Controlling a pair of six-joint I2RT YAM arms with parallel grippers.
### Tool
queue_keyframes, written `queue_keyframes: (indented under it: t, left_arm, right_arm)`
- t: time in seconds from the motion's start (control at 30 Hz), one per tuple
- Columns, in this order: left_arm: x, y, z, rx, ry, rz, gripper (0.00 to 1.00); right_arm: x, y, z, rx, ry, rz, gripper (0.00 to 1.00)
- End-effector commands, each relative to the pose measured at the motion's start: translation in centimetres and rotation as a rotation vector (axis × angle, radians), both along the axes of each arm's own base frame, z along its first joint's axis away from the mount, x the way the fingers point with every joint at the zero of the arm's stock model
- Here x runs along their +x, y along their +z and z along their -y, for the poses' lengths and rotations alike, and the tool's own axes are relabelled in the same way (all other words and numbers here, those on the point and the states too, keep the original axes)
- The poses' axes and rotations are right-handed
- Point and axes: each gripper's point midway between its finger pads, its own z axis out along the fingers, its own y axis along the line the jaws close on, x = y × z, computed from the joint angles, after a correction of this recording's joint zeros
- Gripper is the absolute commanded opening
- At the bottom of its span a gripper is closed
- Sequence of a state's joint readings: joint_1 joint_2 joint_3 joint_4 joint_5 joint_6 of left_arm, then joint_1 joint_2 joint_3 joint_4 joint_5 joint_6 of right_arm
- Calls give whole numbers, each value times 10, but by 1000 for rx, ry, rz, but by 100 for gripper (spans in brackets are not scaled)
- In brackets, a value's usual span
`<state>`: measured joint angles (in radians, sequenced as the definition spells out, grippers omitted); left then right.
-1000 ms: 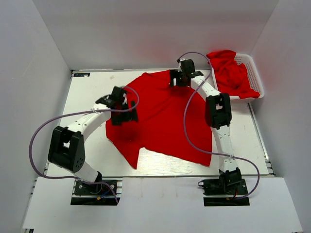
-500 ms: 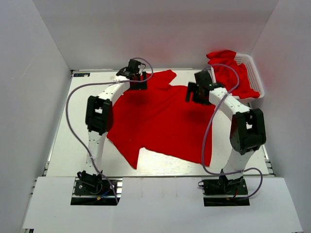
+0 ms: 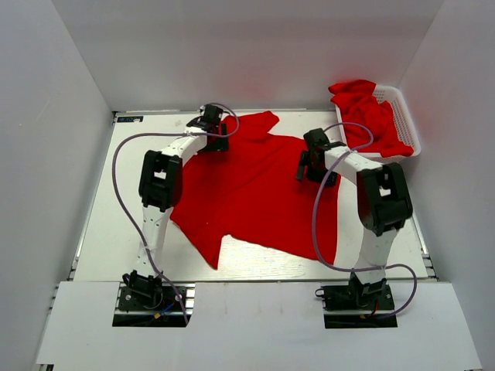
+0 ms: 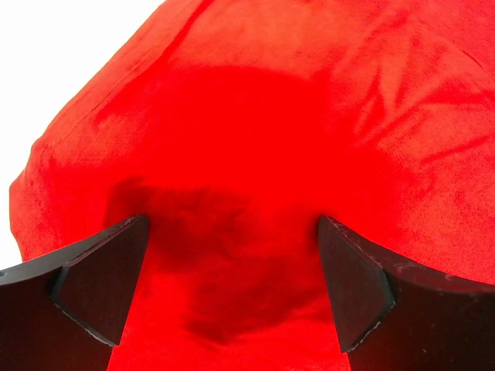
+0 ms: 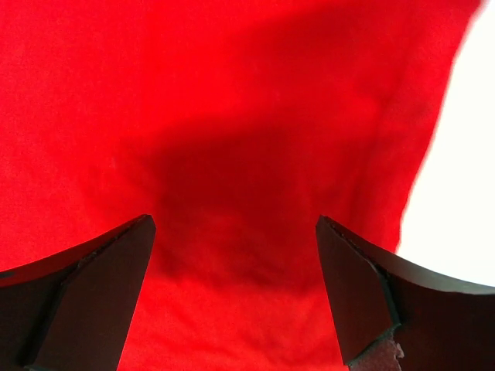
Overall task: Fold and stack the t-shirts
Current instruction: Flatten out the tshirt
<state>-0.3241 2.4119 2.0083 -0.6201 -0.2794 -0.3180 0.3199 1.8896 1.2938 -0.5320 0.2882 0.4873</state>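
Note:
A red t-shirt [image 3: 255, 193] lies spread on the white table, a sleeve at the far edge. My left gripper [image 3: 214, 137] hovers over its far left part, jaws open and empty; the cloth [image 4: 255, 154] fills the left wrist view. My right gripper [image 3: 315, 164] hovers over its right part near the edge, jaws open and empty; the cloth [image 5: 232, 139] shows below with the table [image 5: 464, 193] at the right. More red t-shirts [image 3: 370, 117] lie heaped in the white basket [image 3: 408, 124].
The basket stands at the table's far right corner. White walls enclose the table on three sides. Bare table [image 3: 139, 170] lies left of the shirt. Purple cables loop from both arms.
The left gripper swung from the shirt's left middle to its far left part. The right gripper moved from the far edge toward the shirt's right side. The far sleeve now lies uncovered.

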Motion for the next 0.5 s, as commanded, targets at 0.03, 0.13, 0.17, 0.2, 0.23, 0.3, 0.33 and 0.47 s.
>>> queue_keyframes:
  t: [0.03,0.13,0.17,0.2,0.23,0.3,0.33,0.47]
  left_arm:
    - [-46,-33,-88,125,261,-179,100]
    - [-65,-38,-113,117,341,-220,100]
    - [-62,-31,-124,106,364,-197,100]
    - [-69,-35,-127,99,368,-213,100]
    - [-69,-34,-127,95,369,-201,100]
    - [-59,-29,-133,59,356,-155,100]
    - [-57,-26,-134,66,336,-144,100]
    - [-37,-18,-140,49,320,-95,100]
  right_arm:
    - [28,-8,1,-26,-12,10,90]
    - [43,-14,-10,-1,30,4,90]
    - [54,-10,-13,9,52,24,90]
    - [57,-16,-16,13,73,16,90]
    - [57,-27,-21,22,114,-11,90]
    - [80,-24,-28,27,151,33,90]
    - [83,-35,-31,19,164,22,90]
    - [128,-27,-41,14,213,100,90]
